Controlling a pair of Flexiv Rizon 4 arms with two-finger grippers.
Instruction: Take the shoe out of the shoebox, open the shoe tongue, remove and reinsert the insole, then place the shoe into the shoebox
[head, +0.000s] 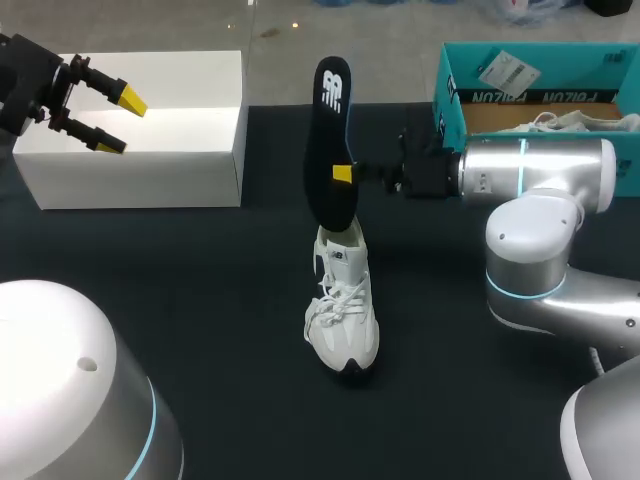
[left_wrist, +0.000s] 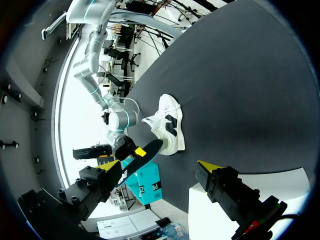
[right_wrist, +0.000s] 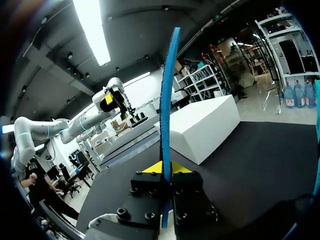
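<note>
A white sneaker (head: 343, 310) stands on the black table, toe toward me. A black insole (head: 330, 130) is upright above its heel, the lower end at the shoe's opening. My right gripper (head: 343, 173) comes in from the right and is shut on the insole's lower half. In the right wrist view the insole (right_wrist: 167, 90) shows edge-on, blue, clamped in the gripper (right_wrist: 164, 169). My left gripper (head: 120, 122) hangs open over the white box (head: 150, 150) at the far left, holding nothing. From the left wrist view the open gripper (left_wrist: 160, 167) faces the shoe (left_wrist: 167, 125) and insole (left_wrist: 144, 154).
A teal shoebox (head: 455, 95) at the back right holds a second white shoe (head: 575, 122). The white box (right_wrist: 205, 125) lies beyond the insole in the right wrist view. My right arm's elbow (head: 540, 240) bulks to the right of the sneaker.
</note>
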